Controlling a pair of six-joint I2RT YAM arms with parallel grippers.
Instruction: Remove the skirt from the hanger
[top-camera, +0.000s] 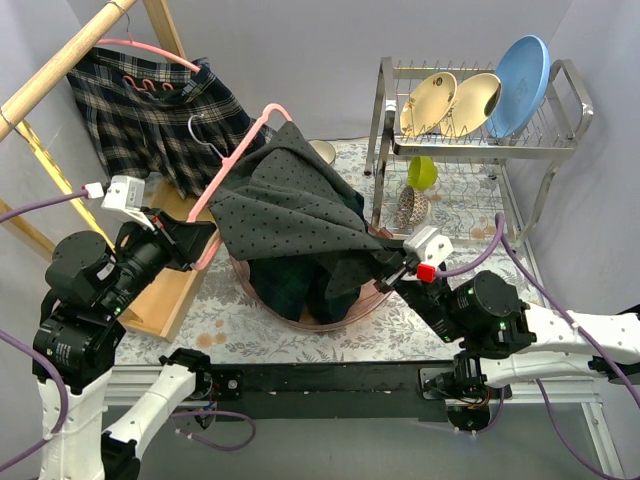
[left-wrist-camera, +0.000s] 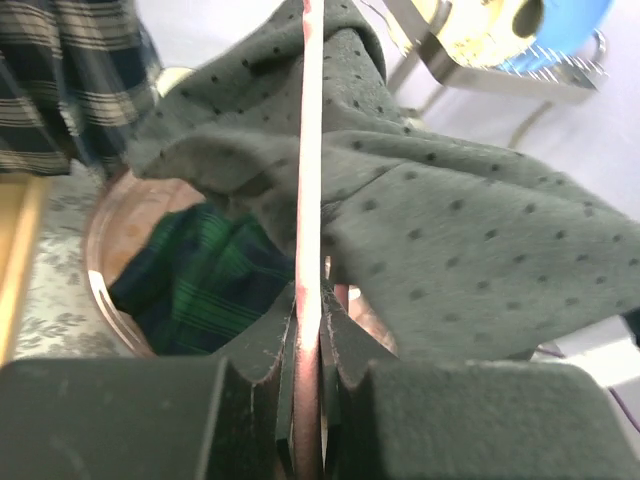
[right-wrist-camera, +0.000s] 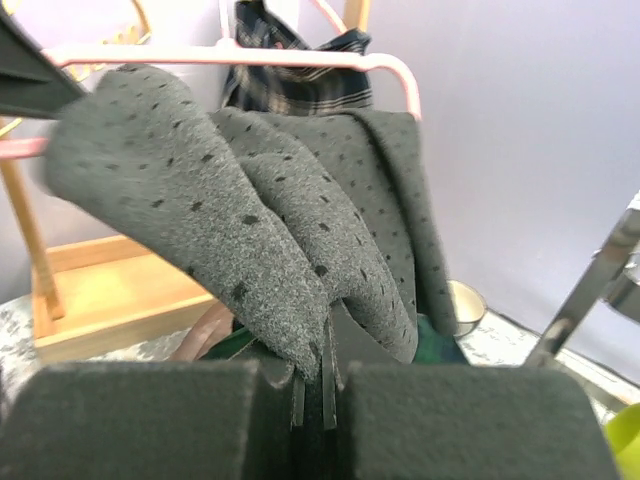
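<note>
A grey dotted skirt hangs over a pink hanger held tilted above a brown basin. My left gripper is shut on the hanger's top bar, which runs between the fingers in the left wrist view. My right gripper is shut on the skirt's lower right edge; the cloth folds down into the closed fingers. The hanger's top bar shows above the skirt.
A green plaid garment lies in the basin. A plaid skirt on another pink hanger hangs from a wooden rack at the left. A dish rack with plates stands at the back right.
</note>
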